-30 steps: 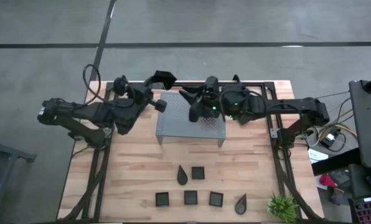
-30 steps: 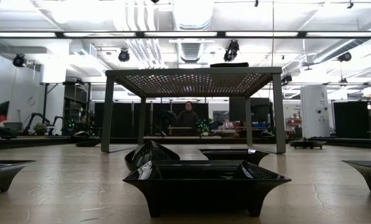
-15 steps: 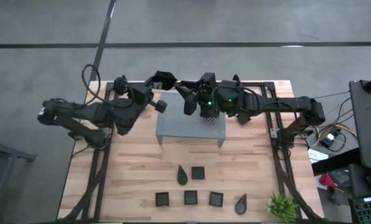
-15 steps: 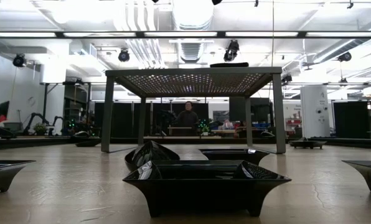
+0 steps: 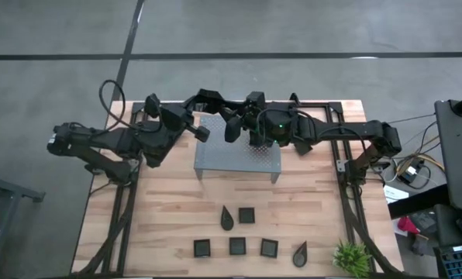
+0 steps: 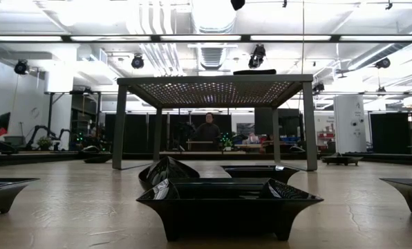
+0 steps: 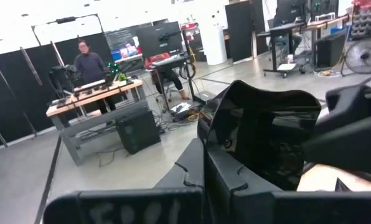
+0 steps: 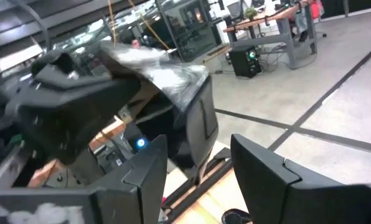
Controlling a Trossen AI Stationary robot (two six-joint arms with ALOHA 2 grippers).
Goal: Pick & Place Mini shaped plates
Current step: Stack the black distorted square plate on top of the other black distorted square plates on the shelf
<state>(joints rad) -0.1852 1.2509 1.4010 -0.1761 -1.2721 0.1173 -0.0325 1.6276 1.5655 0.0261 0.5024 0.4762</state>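
Right tool has slid toward 10 o'clock across the rack, closing on the plate in the left tool.

Nearest, at 6 o'clock on the worktop, six mini plates wait untouched, squares and teardrops. Past them stands the rack. At 12 o'clock, beyond its far edge, the left tool is clamped on the held plate in the air. The right tool's fingers stand wide apart; this reads as a handover about to happen. From overhead the two tools merge into one dark mass. The left wrist view shows the glossy dish upright. The right wrist view shows the dish's edge between that tool's fingers, contact unclear.
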